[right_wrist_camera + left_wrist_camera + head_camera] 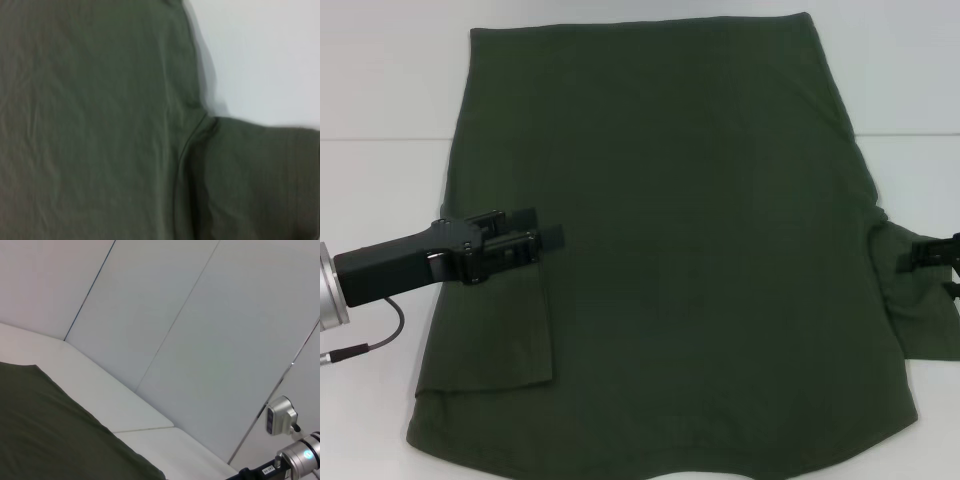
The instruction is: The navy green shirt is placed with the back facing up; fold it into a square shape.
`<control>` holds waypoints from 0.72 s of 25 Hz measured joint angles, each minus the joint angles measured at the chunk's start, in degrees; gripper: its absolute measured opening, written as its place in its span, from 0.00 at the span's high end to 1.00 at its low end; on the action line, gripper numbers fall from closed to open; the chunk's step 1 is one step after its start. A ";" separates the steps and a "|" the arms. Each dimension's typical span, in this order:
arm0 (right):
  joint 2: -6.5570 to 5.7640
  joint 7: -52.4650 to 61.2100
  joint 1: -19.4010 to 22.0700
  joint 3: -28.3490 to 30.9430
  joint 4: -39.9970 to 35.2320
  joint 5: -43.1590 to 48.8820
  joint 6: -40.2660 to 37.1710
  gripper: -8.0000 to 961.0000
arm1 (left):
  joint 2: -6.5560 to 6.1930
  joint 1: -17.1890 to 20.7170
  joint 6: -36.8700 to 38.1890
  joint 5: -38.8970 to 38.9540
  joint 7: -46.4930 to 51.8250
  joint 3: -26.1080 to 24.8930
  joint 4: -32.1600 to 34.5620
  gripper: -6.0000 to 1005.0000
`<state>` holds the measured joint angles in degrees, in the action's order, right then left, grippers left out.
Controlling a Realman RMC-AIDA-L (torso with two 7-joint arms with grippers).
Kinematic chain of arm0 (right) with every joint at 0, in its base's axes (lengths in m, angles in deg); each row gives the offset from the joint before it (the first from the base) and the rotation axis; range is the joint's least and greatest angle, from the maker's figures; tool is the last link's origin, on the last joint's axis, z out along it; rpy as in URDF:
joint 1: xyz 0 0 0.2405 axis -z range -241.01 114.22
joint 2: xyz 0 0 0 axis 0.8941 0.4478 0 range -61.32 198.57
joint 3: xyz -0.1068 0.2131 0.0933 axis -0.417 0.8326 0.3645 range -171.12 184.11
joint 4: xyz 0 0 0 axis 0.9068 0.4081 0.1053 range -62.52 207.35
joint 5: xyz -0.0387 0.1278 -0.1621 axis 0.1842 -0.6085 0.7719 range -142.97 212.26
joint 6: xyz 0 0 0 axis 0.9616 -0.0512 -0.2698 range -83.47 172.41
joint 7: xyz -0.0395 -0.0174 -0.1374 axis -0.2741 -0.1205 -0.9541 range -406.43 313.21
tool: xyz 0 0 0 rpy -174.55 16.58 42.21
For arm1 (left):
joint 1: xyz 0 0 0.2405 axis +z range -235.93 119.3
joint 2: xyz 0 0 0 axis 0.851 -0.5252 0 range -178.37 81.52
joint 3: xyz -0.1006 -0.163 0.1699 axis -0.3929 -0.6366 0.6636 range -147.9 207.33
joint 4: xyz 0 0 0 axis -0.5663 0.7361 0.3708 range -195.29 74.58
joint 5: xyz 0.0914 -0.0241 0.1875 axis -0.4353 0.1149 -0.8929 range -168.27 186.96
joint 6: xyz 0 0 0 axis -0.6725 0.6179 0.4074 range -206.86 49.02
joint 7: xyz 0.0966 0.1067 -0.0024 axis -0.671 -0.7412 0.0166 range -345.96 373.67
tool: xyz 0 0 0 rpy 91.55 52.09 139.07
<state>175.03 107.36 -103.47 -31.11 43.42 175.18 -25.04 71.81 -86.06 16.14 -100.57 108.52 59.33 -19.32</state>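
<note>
The navy green shirt (680, 260) lies flat on the white table (380, 180) and fills most of the head view. Its left sleeve (500, 330) is folded inward onto the body as a flat flap. My left gripper (542, 228) hovers just over the top of that flap, fingers apart, with no cloth between them. My right gripper (932, 256) sits at the right edge of the view, over the spread right sleeve (920, 310). The right wrist view shows the shirt's body (85, 125) and the sleeve seam (187, 145).
A white wall of panels (190, 315) rises behind the table. Bare tabletop (260, 55) shows beside the right sleeve and on both sides of the shirt. The left arm's cable (370, 345) trails over the table at the left.
</note>
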 joint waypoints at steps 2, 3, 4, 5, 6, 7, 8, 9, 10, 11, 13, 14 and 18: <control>0.18 -0.26 0.00 -0.02 -0.13 0.00 -0.12 0.13 | 0.00 0.01 0.02 0.01 0.09 0.00 0.00 0.28; 0.23 -0.42 0.00 -0.02 -0.16 0.00 -0.27 0.13 | 0.00 0.02 0.03 0.01 0.12 0.00 0.00 0.28; 0.28 -0.58 0.00 -0.02 -0.18 0.00 -0.40 0.13 | 0.00 0.02 0.03 0.01 0.14 0.00 0.00 0.28; 0.28 -0.65 0.00 -0.04 -0.16 0.00 -0.45 0.16 | 0.00 0.02 0.03 0.01 0.14 0.00 0.00 0.28; 0.29 -0.66 0.02 -0.06 -0.09 0.02 -0.47 0.20 | 0.00 0.03 0.04 0.01 0.15 0.00 0.00 0.28; 0.29 -0.65 0.04 -0.07 -0.04 0.06 -0.46 0.23 | 0.00 0.04 0.04 0.01 0.15 0.00 0.00 0.28; 0.29 -0.63 0.07 -0.09 -0.02 0.07 -0.46 0.27 | 0.00 0.04 0.04 0.01 0.15 -0.01 0.01 0.28; 0.29 -0.62 0.09 -0.10 -0.02 0.08 -0.45 0.30 | 0.00 0.05 0.07 0.02 0.17 0.00 0.04 0.28; 0.29 -0.60 0.11 -0.10 -0.01 0.08 -0.45 0.33 | 0.00 0.05 0.11 0.05 0.18 -0.01 0.06 0.28; 0.28 -0.55 0.13 -0.11 0.00 0.09 -0.46 0.38 | 0.00 0.04 0.14 0.07 0.20 0.00 0.07 0.28; 0.20 -0.42 0.21 -0.11 0.01 0.10 -0.49 0.49 | 0.00 0.02 0.22 0.11 0.24 -0.01 0.08 0.28; 0.14 -0.37 0.23 -0.11 0.01 0.10 -0.49 0.54 | 0.00 0.02 0.24 0.14 0.25 -0.01 0.09 0.28; 0.00 -0.31 0.38 -0.10 0.04 0.10 -0.64 0.68 | 0.00 0.00 0.32 0.32 0.26 -0.01 0.10 0.28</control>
<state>175.04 107.05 -103.09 -31.21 43.47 175.27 -25.68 71.81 -86.06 16.46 -100.25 108.78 59.33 -19.22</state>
